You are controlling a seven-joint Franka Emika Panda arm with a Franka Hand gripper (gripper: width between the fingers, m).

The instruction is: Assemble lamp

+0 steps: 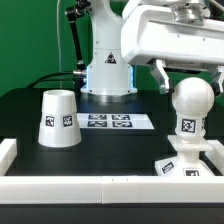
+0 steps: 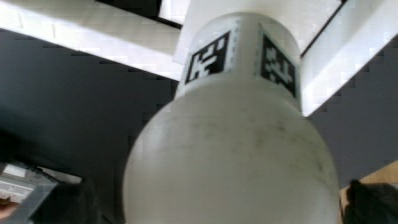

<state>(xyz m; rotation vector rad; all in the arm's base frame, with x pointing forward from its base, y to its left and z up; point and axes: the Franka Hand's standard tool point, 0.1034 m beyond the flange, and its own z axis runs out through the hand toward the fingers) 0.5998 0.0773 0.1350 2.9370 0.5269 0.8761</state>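
Lamp bulb (image 1: pixel 190 115) stands upright on stepped base (image 1: pixel 182 166), at exterior view's right, close to the front white rail (image 1: pixel 90 187). Ball head up top, b/w tag on the body below it, more tags on the base steps.

Shade (image 1: pixel 58 118) sits wide end down on black surface (image 1: pixel 30 100) at exterior view's left, well apart from bulb + base, tag facing cam. It isn't on the bulb.

Marker board (image 1: pixel 108 122) lies flat between shade and bulb, further back, just in front of robot pedestal (image 1: pixel 105 72).

Tool (image 1: pixel 188 80) hangs directly over the ball head. Its fingers (image 1: pixel 159 74) are spread, one each side of the head, w/ a gap visible to the bulb; reads as released, holding nothing.

Wrist view: bulb (image 2: pixel 231 140) fills most of the frame, seen from above along its length, tapering away to a neck w/ two tags. White base (image 2: pixel 347 55) shows behind the neck, black surface (image 2: pixel 71 95) around it. Small grey and dark bits at the frame corners nearest the cam; too blurred to tell what they are.
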